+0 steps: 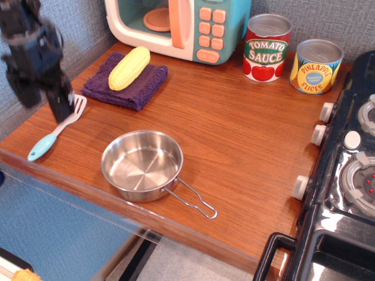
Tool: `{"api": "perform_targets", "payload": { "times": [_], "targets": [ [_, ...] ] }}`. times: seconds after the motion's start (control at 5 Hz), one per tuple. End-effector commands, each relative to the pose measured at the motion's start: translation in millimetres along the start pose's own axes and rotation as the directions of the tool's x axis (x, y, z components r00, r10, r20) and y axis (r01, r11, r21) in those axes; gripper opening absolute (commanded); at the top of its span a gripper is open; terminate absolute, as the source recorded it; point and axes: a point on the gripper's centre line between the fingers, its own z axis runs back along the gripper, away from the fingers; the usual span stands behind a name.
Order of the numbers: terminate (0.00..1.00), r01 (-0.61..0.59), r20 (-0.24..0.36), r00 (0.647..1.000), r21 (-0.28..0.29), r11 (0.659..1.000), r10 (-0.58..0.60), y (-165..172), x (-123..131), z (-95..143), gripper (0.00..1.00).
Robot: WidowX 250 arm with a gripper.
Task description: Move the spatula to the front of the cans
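The spatula (51, 136) lies at the left edge of the wooden counter (234, 134), white slotted head away from me, light blue handle toward the front. My black gripper (43, 100) hangs over the spatula's head with its jaws apart and nothing between them. Its right finger (59, 103) hides part of the head. The cans stand at the back right: the red and white Tomato Sauce can (267, 48) and the yellow and blue Pineapple Slices can (316, 66) beside it.
A steel pan (142, 165) with a wire handle sits near the front. A yellow corn cob (129, 68) lies on a purple cloth (125, 86). A toy microwave (181, 26) stands at the back. A black toy stove (351, 175) lines the right side.
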Motion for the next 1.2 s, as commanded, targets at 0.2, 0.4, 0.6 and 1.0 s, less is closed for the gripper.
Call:
{"api": "perform_targets", "payload": {
  "times": [0.2,0.4,0.6,1.0],
  "targets": [
    [0.0,-0.119,-0.065,0.99,0.087,0.989,0.125,11,-12,-29,1.0],
    [0.0,-0.115,-0.065,0.99,0.105,0.988,0.122,11,-17,-34,0.0],
    [0.0,-0.109,-0.058,0.991,0.121,0.987,0.117,9,-19,-35,0.0],
    [0.0,-0.116,-0.029,0.992,0.122,0.986,0.12,7,-17,-22,0.0]
  ]
}}
